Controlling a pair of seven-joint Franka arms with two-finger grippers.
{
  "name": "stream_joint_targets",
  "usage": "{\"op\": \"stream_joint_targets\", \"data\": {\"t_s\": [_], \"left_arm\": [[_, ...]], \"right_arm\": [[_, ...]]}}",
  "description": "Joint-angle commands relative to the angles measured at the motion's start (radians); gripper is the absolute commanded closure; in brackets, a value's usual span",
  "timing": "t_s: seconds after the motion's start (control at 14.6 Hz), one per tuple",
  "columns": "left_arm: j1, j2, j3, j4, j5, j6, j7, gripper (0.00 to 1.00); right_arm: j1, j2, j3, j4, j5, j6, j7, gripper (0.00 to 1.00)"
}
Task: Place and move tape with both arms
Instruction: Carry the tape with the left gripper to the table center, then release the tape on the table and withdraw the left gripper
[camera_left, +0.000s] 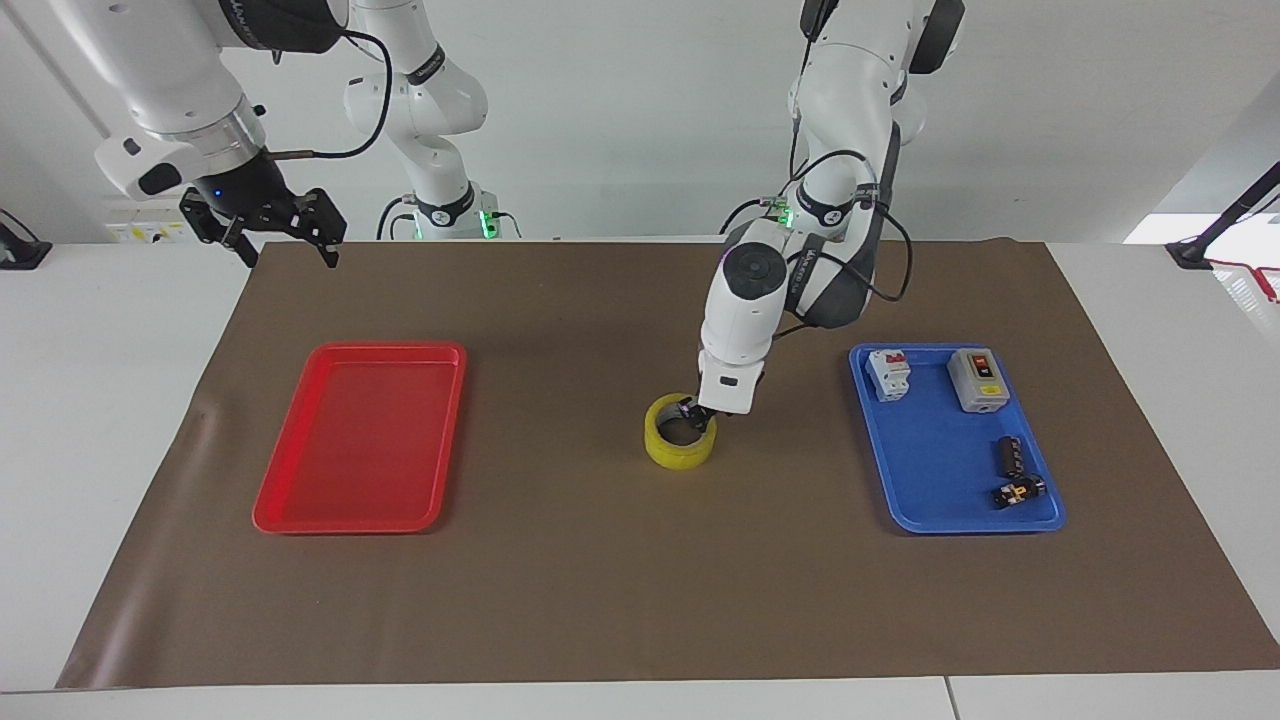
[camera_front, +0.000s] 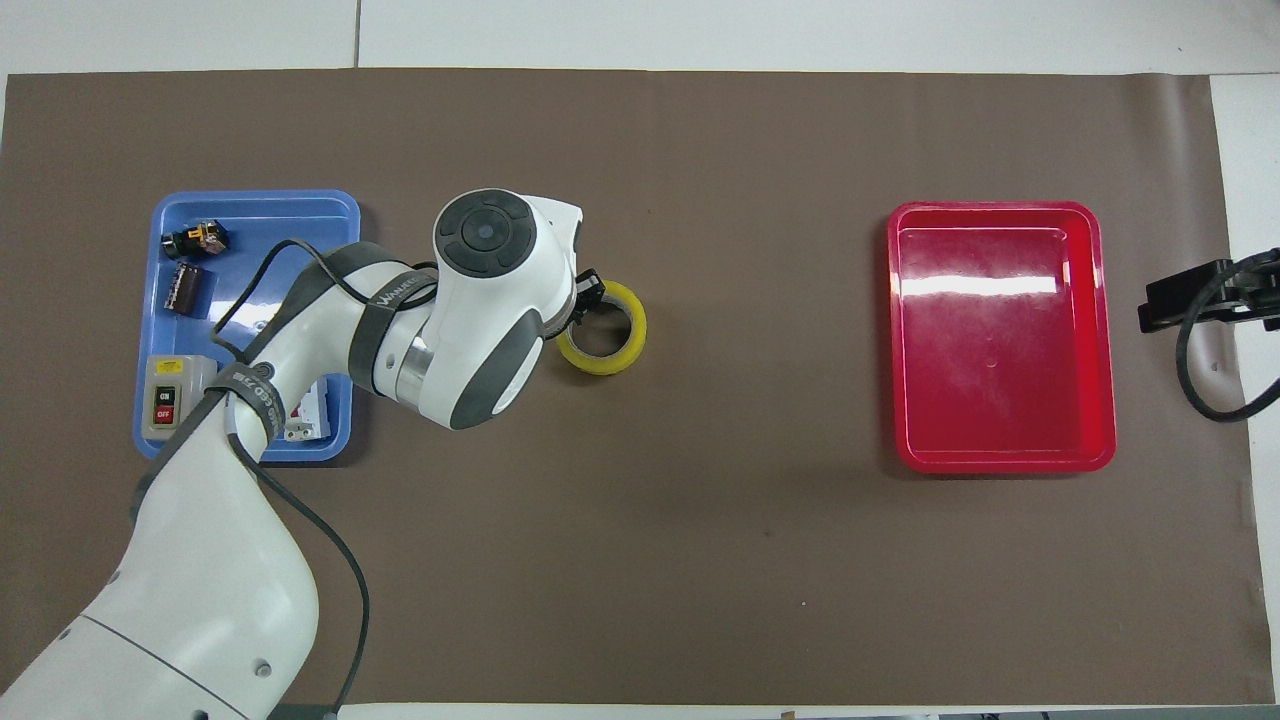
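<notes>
The yellow tape (camera_left: 678, 455) lies flat and low at the middle of the brown mat, between the two trays; it also shows in the overhead view (camera_front: 625, 355). My left gripper (camera_left: 693, 408) points down and is opening at the tape's rim on the side toward the blue tray; it shows in the overhead view (camera_front: 588, 297) partly under the arm's wrist. The tape rests on the mat. My right gripper (camera_left: 285, 240) is open and empty, and waits in the air over the mat's edge at the right arm's end; it shows in the overhead view (camera_front: 1190, 300) too.
An empty red tray (camera_left: 350, 524) lies toward the right arm's end. A blue tray (camera_left: 930, 460) toward the left arm's end holds a grey switch box (camera_left: 976, 380), a white breaker (camera_left: 887, 373), a black cylinder (camera_left: 1007, 455) and a small black part (camera_left: 1017, 491).
</notes>
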Motion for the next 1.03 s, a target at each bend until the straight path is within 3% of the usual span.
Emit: {"op": "stream_joint_targets", "data": {"t_s": [0.0, 0.21, 0.41, 0.75, 0.96], "left_arm": [[0.127, -0.153, 0.000, 0.003, 0.016, -0.168, 0.167, 0.00], [0.285, -0.268, 0.003, 0.020, 0.013, -0.337, 0.495, 0.00], [0.387, -0.357, 0.003, 0.021, 0.013, -0.457, 0.767, 0.00], [0.413, -0.414, 0.004, 0.009, 0.011, -0.537, 0.843, 0.00], [0.361, -0.404, 0.085, 0.026, -0.048, -0.537, 0.869, 0.00]], "right_arm": [[-0.010, -0.021, 0.006, -0.029, -0.008, 0.023, -0.016, 0.00], [0.007, -0.034, 0.008, -0.056, 0.010, 0.014, -0.007, 0.00], [0.122, 0.017, 0.011, -0.049, 0.021, 0.088, -0.004, 0.00], [0.372, 0.247, 0.016, -0.020, 0.026, 0.336, 0.312, 0.00], [0.505, 0.380, 0.016, -0.012, 0.023, 0.491, 0.483, 0.00]]}}
